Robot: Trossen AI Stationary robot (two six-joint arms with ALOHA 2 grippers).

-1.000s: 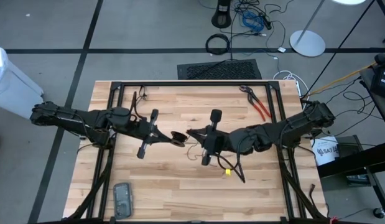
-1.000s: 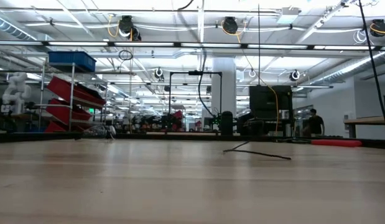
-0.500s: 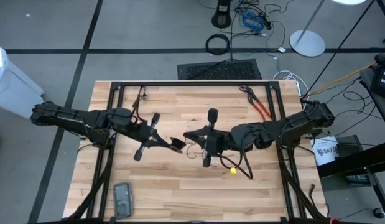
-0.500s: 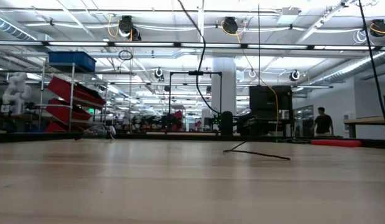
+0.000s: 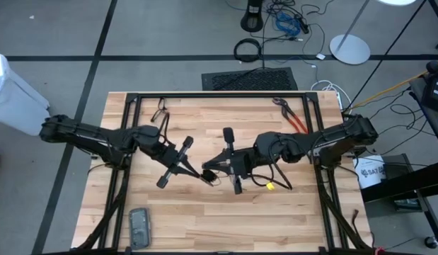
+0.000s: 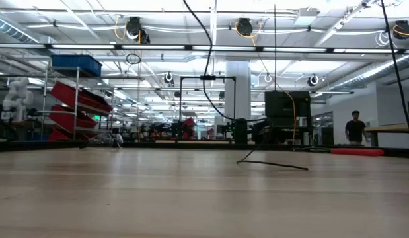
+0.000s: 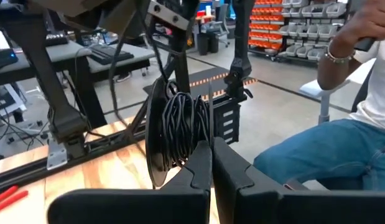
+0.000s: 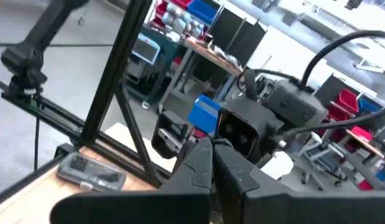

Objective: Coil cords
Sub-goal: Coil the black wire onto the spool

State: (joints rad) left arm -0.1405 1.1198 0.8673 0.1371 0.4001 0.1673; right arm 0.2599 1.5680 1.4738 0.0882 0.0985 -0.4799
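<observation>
Left gripper (image 5: 206, 175): fingers pressed together at mid-table, tips meeting the right gripper's; in its wrist view the closed fingers (image 7: 201, 163) pinch the bottom of a bundle of black loops.
Right gripper (image 5: 213, 170): fingers together too, pointing toward the left one — what lies between them I cannot tell from above; its wrist view shows the closed tips (image 8: 208, 163) right up against the left arm's wrist block (image 8: 267, 118).
Cord (image 7: 183, 121): several turns of thin black cord hang as a coil above the left fingers, held up off the wood; from above only a small dark knot (image 5: 210, 174) shows where the two grippers meet.
Yellow piece (image 5: 270, 187): lies on the table just beside the right arm, with a thin black strand looping near it.
Table (image 5: 204, 219): pale wooden planks inside a black frame.
Pliers (image 5: 293, 117): red-handled, at the far right corner, well apart from the grippers.
Grey device (image 5: 139, 228): flat on the near left edge, untouched.
Low view: a thin dark line (image 6: 273, 162) rests on the far tabletop.
Person: seated beyond the table in the left wrist view — jeans (image 7: 329, 152) and a raised forearm show.
</observation>
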